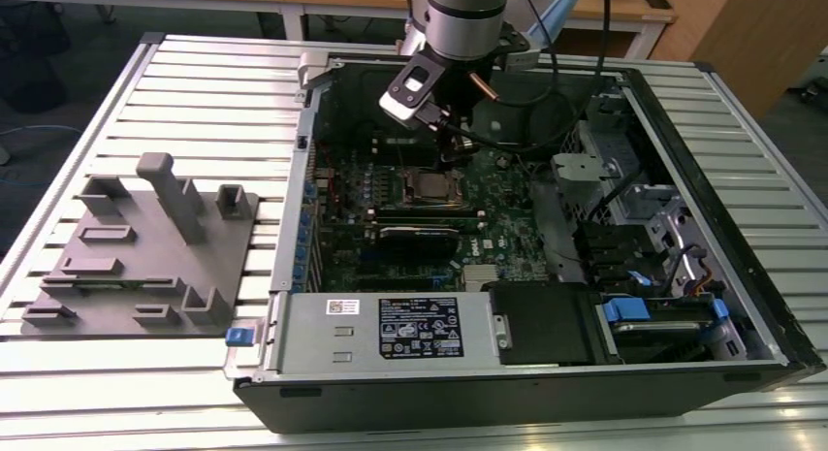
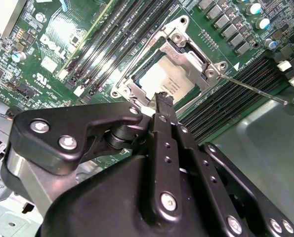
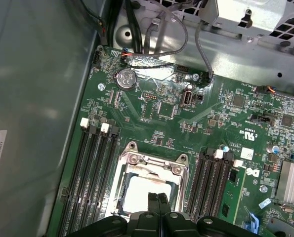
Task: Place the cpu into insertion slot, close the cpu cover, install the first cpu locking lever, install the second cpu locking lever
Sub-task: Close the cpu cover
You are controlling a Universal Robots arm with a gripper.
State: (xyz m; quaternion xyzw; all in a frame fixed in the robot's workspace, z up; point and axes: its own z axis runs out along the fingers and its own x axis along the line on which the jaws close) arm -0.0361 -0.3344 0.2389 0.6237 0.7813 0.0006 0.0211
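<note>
The cpu (image 2: 167, 82) lies in the insertion slot (image 1: 429, 187) on the green board, its dull silver top (image 3: 143, 193) showing through the cut-out. The cpu cover (image 2: 188, 55) is folded down flat over it, and its frame (image 3: 151, 161) rims the chip. One thin wire locking lever (image 2: 253, 88) sticks out sideways from the socket's corner. A second wire lever (image 2: 137, 57) runs along the opposite side. My gripper (image 2: 163, 100) hovers just above the socket's edge with its black fingers pressed together and nothing between them. Its tips (image 3: 158, 198) hang over the chip.
The open computer case (image 1: 724, 131) has steep metal walls around the board. Black memory slots (image 3: 92, 168) flank the socket on both sides. A labelled grey box (image 1: 388, 327) and drive bays (image 1: 647, 306) fill the case's near end. A grey fixture plate (image 1: 143, 257) lies at the exterior view's left.
</note>
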